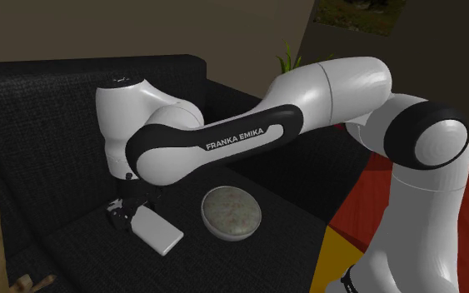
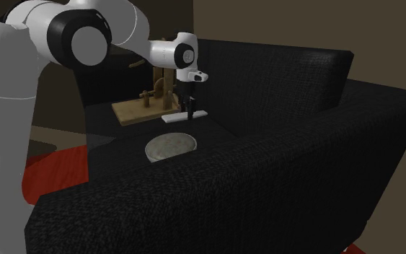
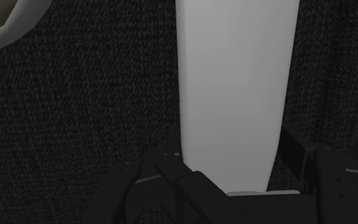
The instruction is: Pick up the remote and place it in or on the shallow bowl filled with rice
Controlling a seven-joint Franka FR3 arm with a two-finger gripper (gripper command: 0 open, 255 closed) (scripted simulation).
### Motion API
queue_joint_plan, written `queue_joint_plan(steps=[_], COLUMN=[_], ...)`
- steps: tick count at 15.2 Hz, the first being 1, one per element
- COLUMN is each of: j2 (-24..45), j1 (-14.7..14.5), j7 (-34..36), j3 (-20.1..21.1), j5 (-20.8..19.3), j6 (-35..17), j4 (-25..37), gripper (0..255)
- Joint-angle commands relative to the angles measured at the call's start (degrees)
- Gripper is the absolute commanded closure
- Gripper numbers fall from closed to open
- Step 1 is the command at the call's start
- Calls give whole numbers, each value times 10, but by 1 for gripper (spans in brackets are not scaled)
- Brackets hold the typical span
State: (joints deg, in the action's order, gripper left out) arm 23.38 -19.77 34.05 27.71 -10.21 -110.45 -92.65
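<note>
The white arm reaches down over the black sofa. The shallow bowl of rice sits near the gripper, off to one side. The white remote lies flat, its long axis running straight out from the gripper. The wrist view shows the fingers pinching its long edges near one end, a grip the shoulder view hides. I cannot tell whether it is clear of the cushion.

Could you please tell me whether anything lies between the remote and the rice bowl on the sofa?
Nothing visible does. The white remote, with the gripper shut on one end, is right beside the shallow bowl. Between them there is only bare black sofa seat.
</note>
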Motion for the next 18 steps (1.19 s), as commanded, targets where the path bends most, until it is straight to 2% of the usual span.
queue_joint_plan(steps=[1,18], j2=[-5,-20], j1=[0,-6], j7=[-1,-8], j3=[2,8], j5=[3,13], j6=[13,130], j4=[8,112], gripper=[255,255])
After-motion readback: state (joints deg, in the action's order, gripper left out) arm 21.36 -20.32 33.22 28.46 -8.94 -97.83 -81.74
